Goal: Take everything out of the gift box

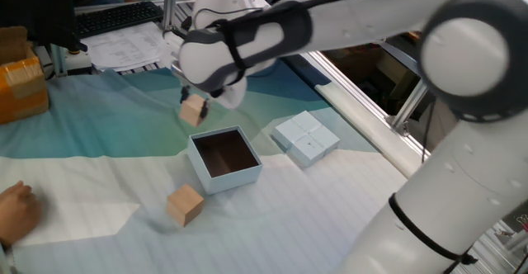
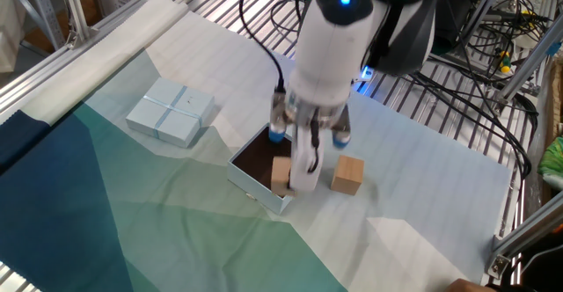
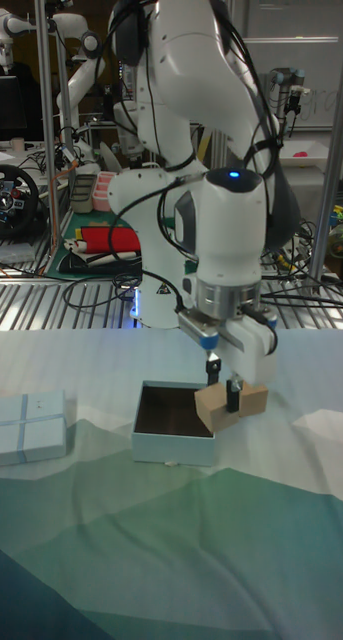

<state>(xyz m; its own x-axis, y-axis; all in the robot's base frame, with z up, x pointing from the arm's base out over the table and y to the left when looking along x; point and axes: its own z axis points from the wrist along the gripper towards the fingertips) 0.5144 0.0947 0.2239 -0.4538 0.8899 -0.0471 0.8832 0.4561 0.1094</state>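
Note:
The gift box (image 1: pixel 206 179) sits in the middle of the cloth, and its dark brown inside shows nothing in it. My gripper (image 1: pixel 195 103) is shut on one tan wooden cube (image 1: pixel 193 111), held in the air just beyond the box's far-left corner. In the other fixed view the held cube (image 2: pixel 281 175) hangs over the box's near wall (image 2: pixel 252 186). A second wooden cube (image 1: pixel 185 205) lies on the cloth outside the box. In the tall fixed view the gripper (image 3: pixel 224 394) holds the cube (image 3: pixel 213 409) to the right of the box (image 3: pixel 169 449).
The flat pale-blue lid (image 1: pixel 306 138) lies right of the box. An orange-brown taped carton (image 1: pixel 20 82) stands at the far left. A person's hand (image 1: pixel 16 212) rests at the left edge. Aluminium frame rails (image 1: pixel 375 113) border the table.

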